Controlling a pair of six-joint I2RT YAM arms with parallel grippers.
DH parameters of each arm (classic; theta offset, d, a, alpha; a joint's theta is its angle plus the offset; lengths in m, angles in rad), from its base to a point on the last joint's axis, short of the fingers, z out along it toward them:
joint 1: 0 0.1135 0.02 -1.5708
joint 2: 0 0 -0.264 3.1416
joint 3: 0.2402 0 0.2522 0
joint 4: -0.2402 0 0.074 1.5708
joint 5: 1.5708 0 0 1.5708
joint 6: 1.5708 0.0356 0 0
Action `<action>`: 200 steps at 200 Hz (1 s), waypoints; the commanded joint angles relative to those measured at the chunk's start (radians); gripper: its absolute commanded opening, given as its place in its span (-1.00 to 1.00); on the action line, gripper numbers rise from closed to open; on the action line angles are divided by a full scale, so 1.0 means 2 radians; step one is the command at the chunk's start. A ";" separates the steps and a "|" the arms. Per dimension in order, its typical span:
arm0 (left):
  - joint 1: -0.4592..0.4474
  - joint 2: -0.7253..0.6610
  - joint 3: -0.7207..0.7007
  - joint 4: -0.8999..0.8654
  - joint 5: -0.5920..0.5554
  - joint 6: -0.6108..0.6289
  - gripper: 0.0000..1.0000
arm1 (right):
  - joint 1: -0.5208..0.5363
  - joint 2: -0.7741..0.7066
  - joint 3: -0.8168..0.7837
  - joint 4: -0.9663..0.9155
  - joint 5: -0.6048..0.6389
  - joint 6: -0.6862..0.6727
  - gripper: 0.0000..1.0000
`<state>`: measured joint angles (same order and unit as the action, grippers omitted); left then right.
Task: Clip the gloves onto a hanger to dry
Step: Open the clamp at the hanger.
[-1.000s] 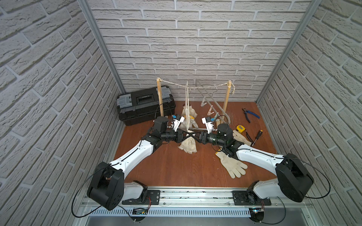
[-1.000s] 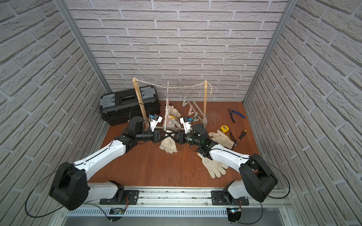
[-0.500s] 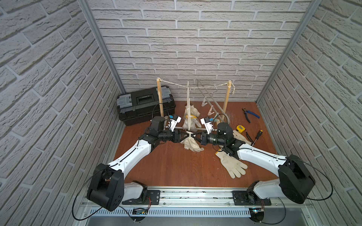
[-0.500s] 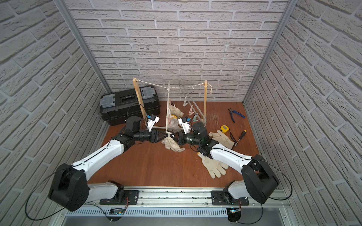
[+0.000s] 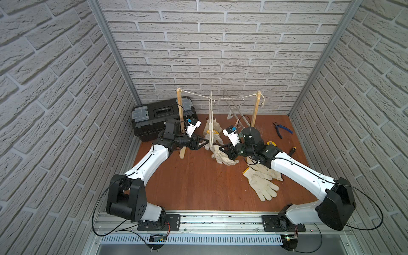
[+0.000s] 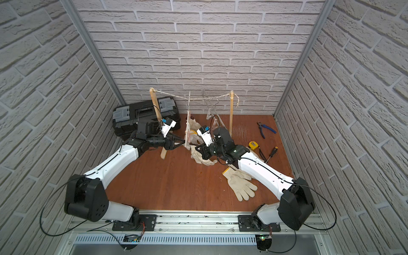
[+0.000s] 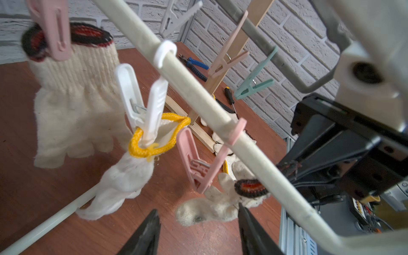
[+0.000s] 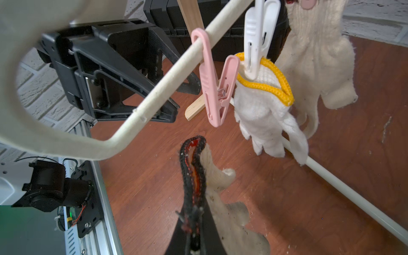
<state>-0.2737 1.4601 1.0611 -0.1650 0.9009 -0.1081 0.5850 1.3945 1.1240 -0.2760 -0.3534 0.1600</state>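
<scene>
Black fingers of the right gripper [image 8: 193, 217] are pinched tight on the black-and-red cuff of a soiled glove [image 8: 223, 198]. The rest of it hangs above the wooden floor [image 5: 194, 183]. The cuff stands just below an empty pink clip [image 8: 214, 88], close to its closed tip but apart from it. That clip hangs from the lower bar of an off-white hanger [image 8: 167, 72].

On the same bar a white clip [image 8: 257, 37] bites the cuff of a yellow-edged glove [image 8: 265, 110]. Beyond that hangs a third glove [image 8: 315, 55], which the left wrist view shows pinned by another pink peg [image 7: 55, 28].

Across the hanger, the left gripper [image 7: 198, 220] has its jaws spread roughly halfway, with nothing between them, pointing toward the empty pink clip. In both top views its tips sit just beside the hanger.

The hanger hooks over a string [image 5: 194, 97] tied between 2 wooden posts [image 5: 180, 114]. A grey hanger [image 5: 234, 110] hangs next to it and carries a green clip [image 7: 254, 81]. More loose gloves [image 5: 261, 183] lie flat on the floor by the right arm.

A black toolbox [image 5: 154, 117] stands in the back corner on the left arm's side. Blue-handled pliers [image 5: 281, 129], a yellow tape measure [image 5: 271, 143] and a screwdriver [image 5: 292, 150] lie on the other side.
</scene>
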 commanded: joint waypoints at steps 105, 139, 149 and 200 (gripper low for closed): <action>-0.032 0.085 0.053 0.140 0.063 0.003 0.16 | -0.003 0.010 0.076 -0.099 0.042 -0.063 -0.90; -0.036 0.091 0.053 0.190 0.075 -0.022 0.15 | -0.003 0.007 0.086 -0.114 0.050 -0.070 -0.89; -0.036 0.092 0.049 0.208 0.078 -0.030 0.14 | -0.003 0.007 0.089 -0.119 0.052 -0.072 -0.90; -0.037 0.100 0.053 0.231 0.073 -0.043 0.08 | -0.003 0.007 0.099 -0.130 0.056 -0.076 -0.90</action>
<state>-0.3428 1.6440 1.1461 0.2100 1.0302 -0.1688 0.5842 1.4246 1.2816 -0.5304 -0.2497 0.0257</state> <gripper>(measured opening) 0.548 0.084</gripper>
